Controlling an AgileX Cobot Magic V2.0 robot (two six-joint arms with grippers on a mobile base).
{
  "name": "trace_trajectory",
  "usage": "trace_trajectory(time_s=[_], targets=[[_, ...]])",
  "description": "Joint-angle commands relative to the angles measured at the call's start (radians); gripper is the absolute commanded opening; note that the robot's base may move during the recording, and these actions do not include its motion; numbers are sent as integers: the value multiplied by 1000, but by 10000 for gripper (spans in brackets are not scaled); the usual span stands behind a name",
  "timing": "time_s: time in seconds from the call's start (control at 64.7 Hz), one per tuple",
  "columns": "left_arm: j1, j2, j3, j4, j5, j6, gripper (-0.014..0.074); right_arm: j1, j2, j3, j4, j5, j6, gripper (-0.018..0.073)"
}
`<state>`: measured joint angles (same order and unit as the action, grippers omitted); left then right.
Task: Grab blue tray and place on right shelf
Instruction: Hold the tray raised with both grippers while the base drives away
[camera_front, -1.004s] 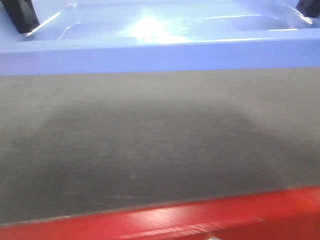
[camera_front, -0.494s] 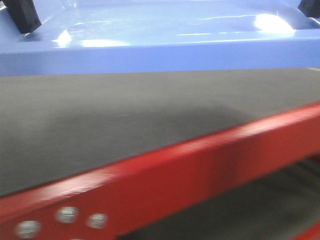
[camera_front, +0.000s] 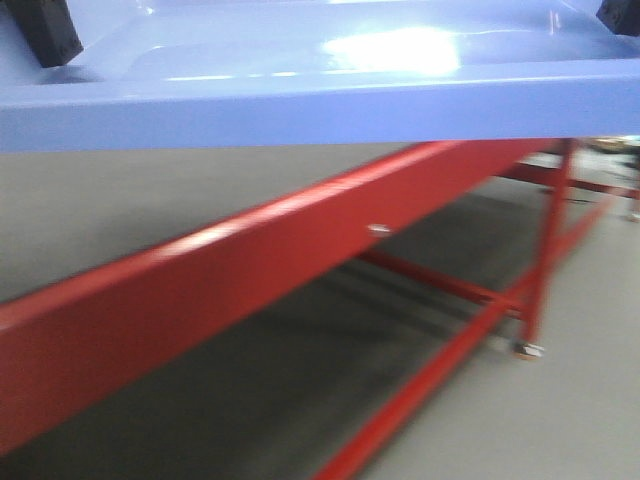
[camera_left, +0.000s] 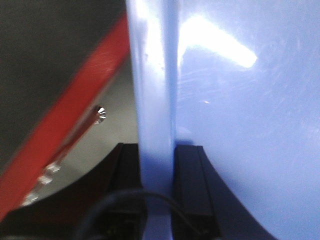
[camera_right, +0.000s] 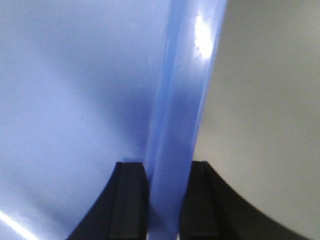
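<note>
A red-framed desk (camera_front: 250, 270) with a dark grey top is being shown at a slant. Its red front rail is running diagonally across the front view, and its legs and lower braces are showing toward the right over a grey floor (camera_front: 590, 400).

Above the desk, filling the top of the front view, the blue tray (camera_front: 320, 110) is being held level in the air. It appears to be clear of the desk's front edge and resting on nothing. It is being gripped at its two opposite ends, probably so that its wide, shallow shape is being kept flat and balanced.

At the left end, the rolled rim is being pinched by the left gripper (camera_left: 159, 157), with a black finger pressed against each face of the rim. At the right end, the rim is being clamped the same way by the right gripper (camera_right: 167, 175).

The right shelf is not being shown in any view, so the tray is judged to be in transit and not yet placed.
</note>
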<state>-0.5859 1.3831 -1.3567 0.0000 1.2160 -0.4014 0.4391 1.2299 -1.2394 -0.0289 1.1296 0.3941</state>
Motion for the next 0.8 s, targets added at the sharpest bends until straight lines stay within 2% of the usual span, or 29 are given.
trace_trajectory(time_s=[0.0,0.788], targets=[[-8,-31,-24,38,108,15,-49,1,-33,-27,-32,-44,-23,55],[-8,-31,-24,38,108,15,-49,1,-33,-27,-32,-43,-23,55]])
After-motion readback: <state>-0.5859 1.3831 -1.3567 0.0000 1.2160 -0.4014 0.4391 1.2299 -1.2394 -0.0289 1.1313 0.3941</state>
